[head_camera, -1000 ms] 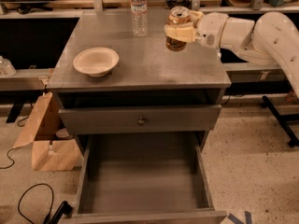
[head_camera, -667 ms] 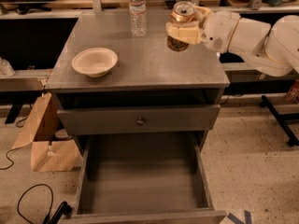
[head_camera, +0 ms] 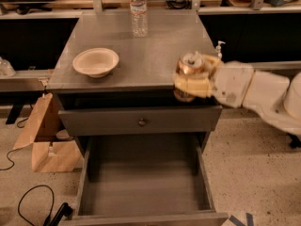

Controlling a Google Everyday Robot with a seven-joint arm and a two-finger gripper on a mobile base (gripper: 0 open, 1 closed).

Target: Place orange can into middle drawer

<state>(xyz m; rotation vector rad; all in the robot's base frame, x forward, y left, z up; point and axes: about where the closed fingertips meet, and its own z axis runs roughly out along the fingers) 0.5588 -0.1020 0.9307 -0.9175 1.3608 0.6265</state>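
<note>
Gripper (head_camera: pixel 193 82): jaws clamped on the orange can (head_camera: pixel 189 66), which stood upright with its long axis vertical, at the cabinet top's (head_camera: pixel 155 55) front right edge. Middle drawer (head_camera: pixel 141 187): open, lying below and toward the cabinet's centre. Change: a second earlier the can was farther back, near the water bottle (head_camera: pixel 138 13).
</note>
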